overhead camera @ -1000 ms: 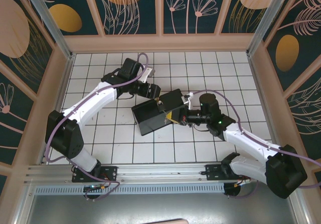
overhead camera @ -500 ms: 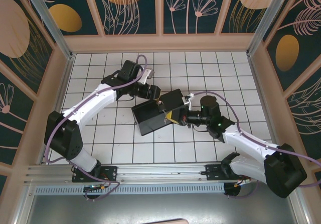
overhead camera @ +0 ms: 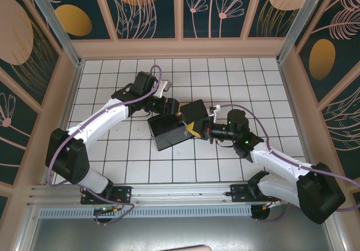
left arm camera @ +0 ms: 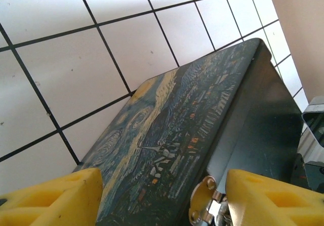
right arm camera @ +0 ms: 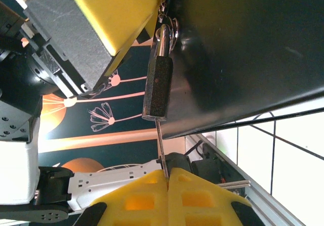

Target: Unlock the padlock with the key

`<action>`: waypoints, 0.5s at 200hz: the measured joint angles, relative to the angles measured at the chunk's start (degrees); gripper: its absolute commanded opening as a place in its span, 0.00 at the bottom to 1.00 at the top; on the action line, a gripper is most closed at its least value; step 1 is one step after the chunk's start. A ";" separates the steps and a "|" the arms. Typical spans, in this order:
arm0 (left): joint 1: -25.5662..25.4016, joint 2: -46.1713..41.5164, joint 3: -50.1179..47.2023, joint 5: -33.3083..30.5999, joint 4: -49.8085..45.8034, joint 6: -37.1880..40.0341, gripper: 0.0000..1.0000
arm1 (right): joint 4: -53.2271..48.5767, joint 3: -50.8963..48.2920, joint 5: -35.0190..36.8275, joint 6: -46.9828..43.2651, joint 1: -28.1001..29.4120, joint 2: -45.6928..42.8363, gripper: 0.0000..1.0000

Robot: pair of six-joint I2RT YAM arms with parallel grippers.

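Right wrist: right gripper pinched the key, its tip at the padlock's base.
Left gripper: gaped wide astride the painted box.

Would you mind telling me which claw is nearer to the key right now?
Right. The right claw is shut on the key, whose tip meets the padlock; the left claw stands open around the box edge by the hasp, beyond the padlock.

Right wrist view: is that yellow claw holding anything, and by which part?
Yes. The right gripper pinches the key by its near end, the shaft running up into the padlock's underside.
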 measured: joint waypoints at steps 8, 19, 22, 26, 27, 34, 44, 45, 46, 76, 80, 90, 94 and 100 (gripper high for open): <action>-0.13 -0.42 0.00 -0.17 0.02 -0.04 0.65 | 0.20 -0.02 0.33 0.79 0.00 -0.09 0.00; -0.44 -1.07 -0.02 -0.44 0.00 -0.28 0.64 | 1.09 -0.35 0.94 1.84 0.04 -0.11 0.00; -0.55 -1.27 -0.02 -0.57 0.02 -0.35 0.64 | 1.55 -0.50 1.07 2.16 0.09 -0.11 0.00; -0.70 -1.51 -0.07 -0.63 0.07 -0.39 0.64 | 2.14 -0.72 1.29 2.54 0.11 -0.13 0.00; -0.74 -1.55 -0.07 -0.63 0.07 -0.42 0.64 | 2.25 -0.76 1.36 2.56 0.13 -0.13 0.00; -1.16 -2.03 -0.15 -0.83 0.04 -0.44 0.64 | 3.23 -1.22 1.79 3.10 0.26 -0.17 0.00; -1.79 -2.45 -0.20 -1.18 0.04 -0.44 0.64 | 4.42 -1.73 2.40 3.82 0.42 -0.26 0.00; -1.88 -2.49 -0.20 -1.25 0.04 -0.44 0.64 | 4.50 -1.75 2.45 3.96 0.42 -0.28 0.00; -1.95 -2.54 -0.20 -1.27 0.04 -0.44 0.64 | 4.57 -1.77 2.49 3.98 0.42 -0.28 0.00; -3.45 -2.64 -0.22 -3.43 0.00 -0.35 0.64 | 6.25 -2.45 3.63 5.46 0.74 -0.44 0.00; -3.54 -2.64 -0.22 -3.72 0.00 -0.37 0.64 | 6.29 -2.49 3.76 5.55 0.74 -0.46 0.00; -3.54 -2.64 -0.22 -4.59 -0.15 -0.35 0.63 | 6.29 -2.69 4.13 5.81 0.74 -0.70 0.00; -3.56 -2.64 -0.22 -4.98 -0.28 -0.33 0.63 | 6.23 -2.75 4.31 5.90 0.74 -0.81 0.00; -3.67 -2.64 -0.22 -5.42 -0.55 -0.28 0.63 | 6.05 -3.02 4.92 6.21 0.74 -1.11 0.00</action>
